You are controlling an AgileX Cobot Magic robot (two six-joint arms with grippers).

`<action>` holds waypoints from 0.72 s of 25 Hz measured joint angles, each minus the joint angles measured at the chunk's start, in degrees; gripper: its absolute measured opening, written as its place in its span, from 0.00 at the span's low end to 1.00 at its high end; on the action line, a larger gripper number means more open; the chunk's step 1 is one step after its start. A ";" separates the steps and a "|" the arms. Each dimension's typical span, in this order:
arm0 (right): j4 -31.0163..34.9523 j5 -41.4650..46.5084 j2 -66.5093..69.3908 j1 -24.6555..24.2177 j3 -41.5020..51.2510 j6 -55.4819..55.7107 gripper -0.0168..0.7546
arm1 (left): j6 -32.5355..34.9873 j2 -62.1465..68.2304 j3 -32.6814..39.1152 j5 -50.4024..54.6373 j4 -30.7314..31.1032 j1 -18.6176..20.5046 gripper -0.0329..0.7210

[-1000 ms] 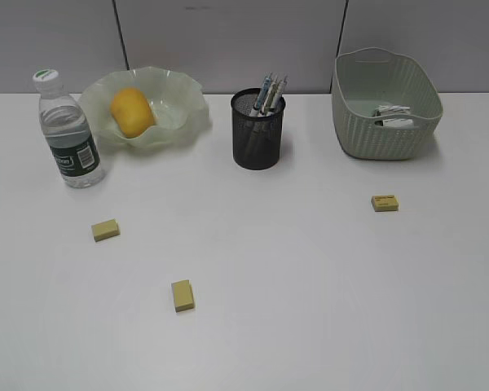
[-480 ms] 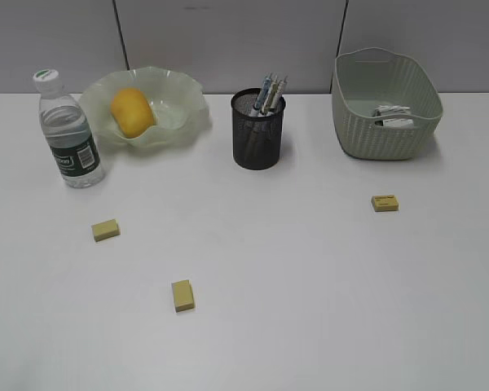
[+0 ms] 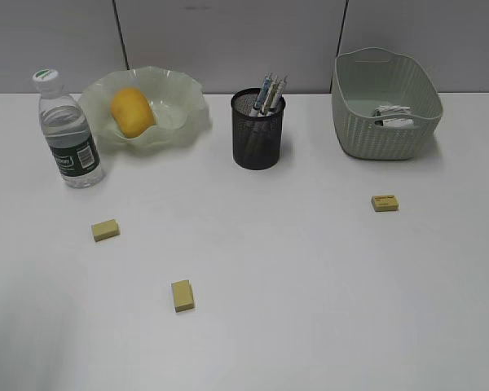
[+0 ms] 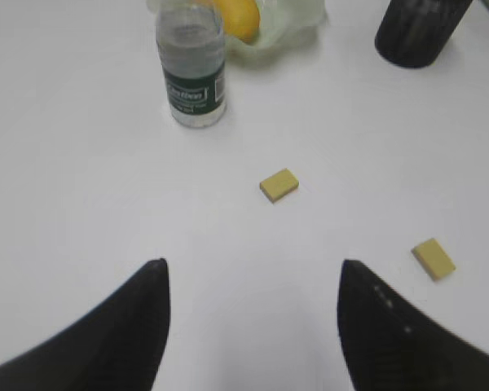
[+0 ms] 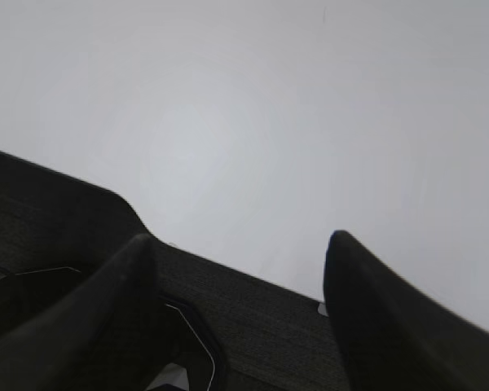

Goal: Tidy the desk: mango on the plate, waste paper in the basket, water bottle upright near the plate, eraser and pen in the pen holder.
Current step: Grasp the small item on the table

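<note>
The mango (image 3: 131, 112) lies in the wavy green plate (image 3: 179, 90) at the back left. The water bottle (image 3: 69, 134) stands upright beside the plate; it also shows in the left wrist view (image 4: 192, 69). The black mesh pen holder (image 3: 257, 130) holds several pens (image 3: 269, 92). The waste paper (image 3: 391, 115) lies in the basket (image 3: 383, 138). Three yellow erasers lie on the desk (image 3: 310, 269): left (image 3: 105, 230), front (image 3: 182, 295), right (image 3: 385, 203). My left gripper (image 4: 253, 273) is open and empty, above the desk short of the left eraser (image 4: 279, 185). My right gripper (image 5: 236, 244) is open and empty over the desk's front edge.
A grey panel wall runs behind the desk. The desk's dark front edge (image 5: 253, 318) shows under the right gripper. Neither arm shows in the exterior view.
A faint shadow has appeared at the desk's front left corner in the exterior view. No object has moved.
</note>
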 joint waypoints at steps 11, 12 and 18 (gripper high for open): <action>0.00 0.00 0.00 0.00 0.00 0.00 0.67 | 8.56 30.28 -12.86 3.72 -0.31 -1.34 0.70; 0.00 0.00 0.00 0.00 0.00 0.00 0.67 | 8.87 32.50 -14.26 3.86 -0.25 -1.92 0.70; 0.00 0.00 0.00 0.00 0.00 0.00 0.67 | 9.94 44.42 -22.35 4.47 1.63 -6.32 0.70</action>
